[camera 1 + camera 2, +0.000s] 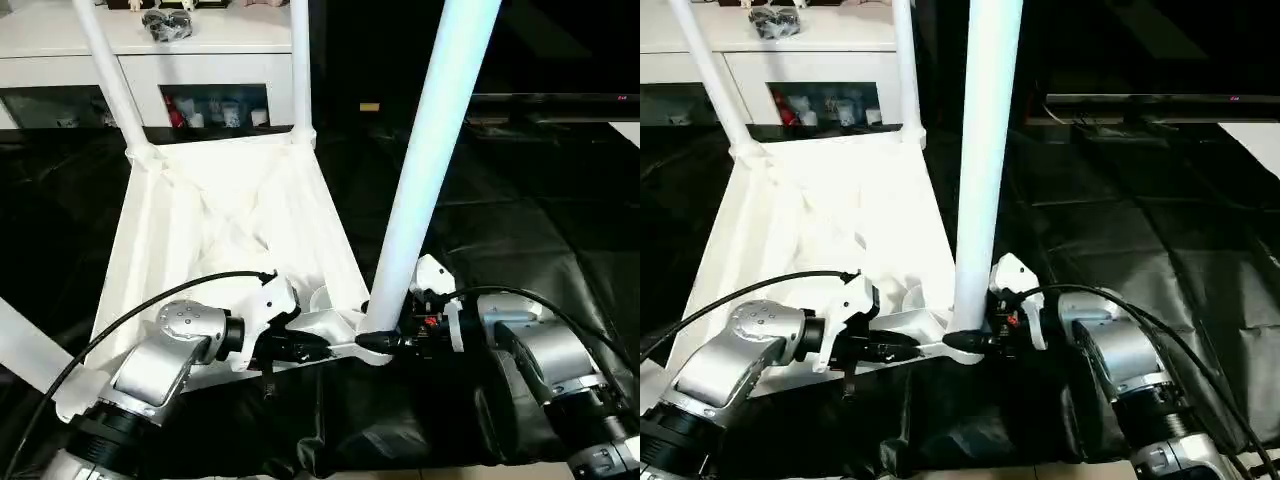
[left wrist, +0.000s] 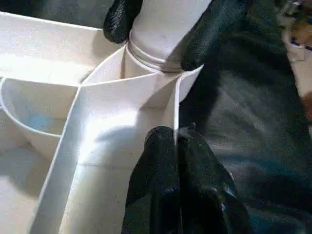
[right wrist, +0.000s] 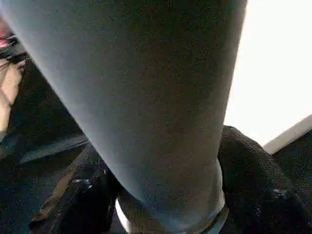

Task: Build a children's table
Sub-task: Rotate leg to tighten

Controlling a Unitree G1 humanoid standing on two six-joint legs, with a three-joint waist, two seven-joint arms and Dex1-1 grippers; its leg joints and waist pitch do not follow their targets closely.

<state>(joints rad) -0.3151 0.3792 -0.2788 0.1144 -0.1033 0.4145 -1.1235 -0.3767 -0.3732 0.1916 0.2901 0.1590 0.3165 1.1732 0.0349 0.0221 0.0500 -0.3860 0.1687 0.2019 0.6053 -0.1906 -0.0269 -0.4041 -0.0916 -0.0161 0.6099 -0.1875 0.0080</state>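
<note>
The children's table lies upside down on a black sheet, with its ribbed white top [image 1: 230, 215] facing up. Two white legs [image 1: 110, 70] [image 1: 300, 60] stand in its far corner sockets. A third leg [image 1: 20, 350] shows at the near left. A fourth leg [image 1: 430, 150] stands upright in the near right corner socket. My right gripper [image 1: 378, 343] is shut on this leg's base, one black finger [image 2: 119, 19] on each side. My left gripper [image 2: 175, 146] is shut on the top's thin rim wall just beside that corner.
A white cabinet [image 1: 150, 60] with glass doors stands behind the table's far edge. The black sheet [image 1: 520, 220] covers the floor to the right and front, ending at a pale floor strip near my arms. A dark low unit [image 1: 560, 100] runs along the back right.
</note>
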